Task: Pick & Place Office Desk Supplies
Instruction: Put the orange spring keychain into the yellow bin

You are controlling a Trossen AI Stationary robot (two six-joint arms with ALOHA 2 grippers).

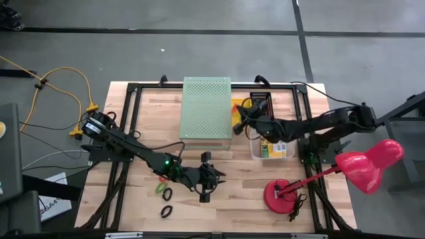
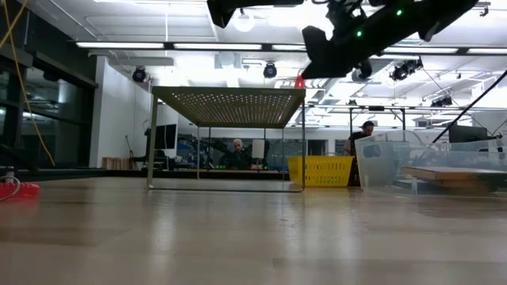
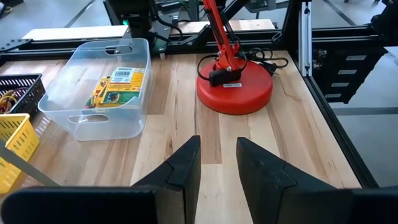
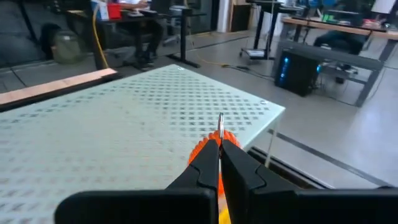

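Note:
My right gripper [image 1: 240, 118] hovers at the right edge of the pale-green perforated box [image 1: 207, 108], shut on an orange elastic band [image 4: 200, 149]. My left gripper [image 1: 206, 178] is open and empty above the near middle of the table; in its wrist view the fingers [image 3: 219, 163] point toward the lamp base. A green and red band [image 1: 161, 187] and two black bands [image 1: 166, 194] [image 1: 165, 211] lie flat on the wood to its left. The crayon boxes [image 3: 118, 86] lie flat in a clear tub [image 1: 271, 147]. My right gripper pinches the orange elastic band between its two fingers near their tips, and the band's loop [image 4: 231, 142] bulges out on both sides of them. The band is lifted clear, above the perforated box's top. How many strands are caught does not show.
A yellow basket [image 1: 238, 108] and a black basket [image 1: 260, 103] stand right of the perforated box. The lamp's red base [image 1: 280, 194] sits near the right front corner, with its pink head [image 1: 368, 162] beyond the table edge. Bare wood lies between the tub and my left gripper.

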